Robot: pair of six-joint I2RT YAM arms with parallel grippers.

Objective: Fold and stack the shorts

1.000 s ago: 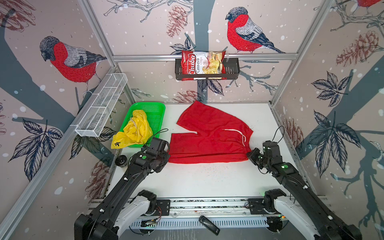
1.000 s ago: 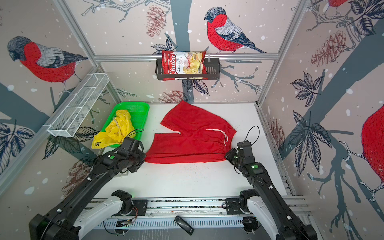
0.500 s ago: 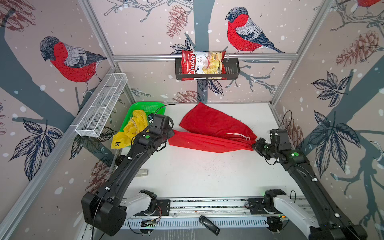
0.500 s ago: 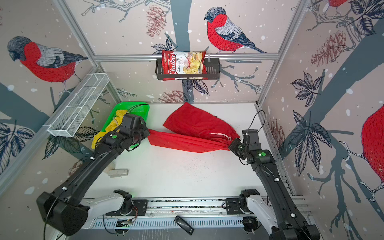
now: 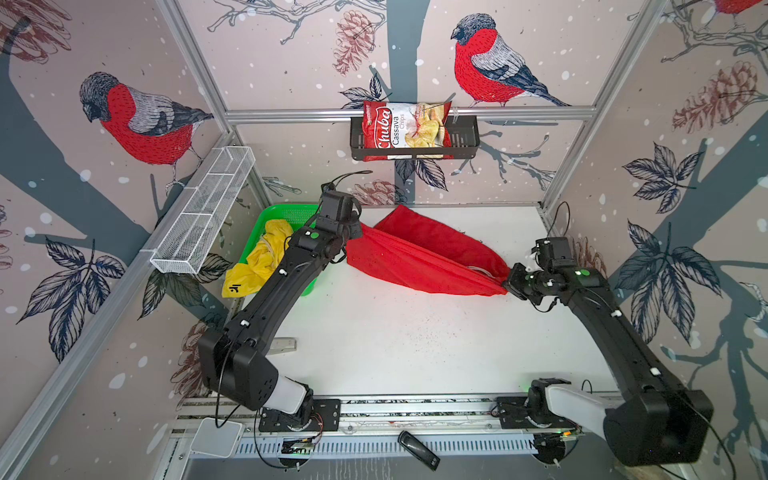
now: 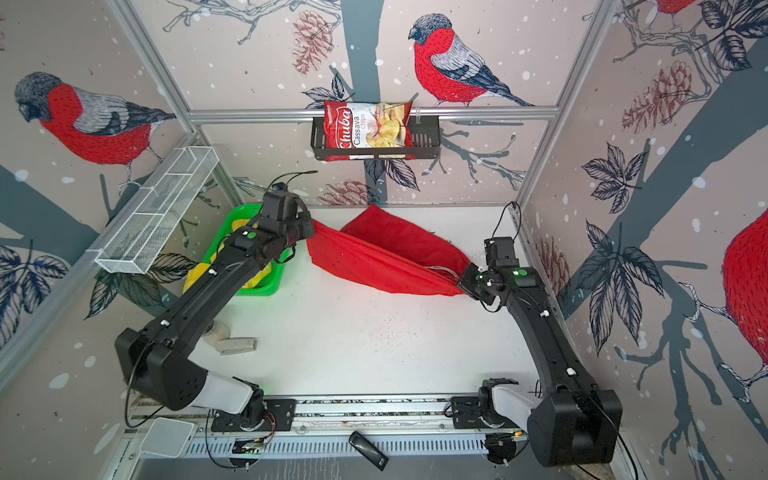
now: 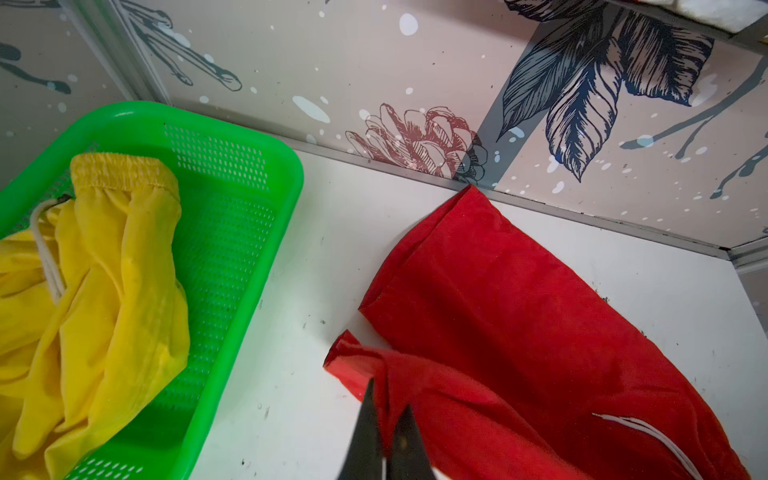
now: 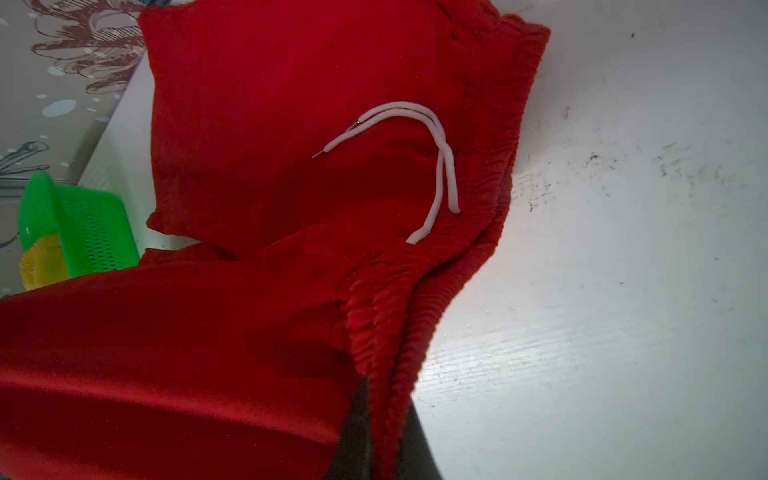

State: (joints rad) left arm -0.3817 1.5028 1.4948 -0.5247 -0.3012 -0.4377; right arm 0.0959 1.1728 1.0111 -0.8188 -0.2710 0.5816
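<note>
The left fingers [image 7: 368, 419] pinch a leg hem of the red shorts [image 5: 419, 257], and the right fingers [image 8: 355, 428] pinch the gathered waistband. The cloth hangs stretched between them over the tabletop [image 5: 395, 332], with the other leg lying flat near the back wall. The yellow shorts [image 5: 257, 264] lie crumpled in the green basket [image 5: 291, 210], spilling over its near edge

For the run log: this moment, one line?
left gripper: shut on red cloth shorts; right gripper: shut on waistband; yellow cloth shorts: in green plastic basket
</note>
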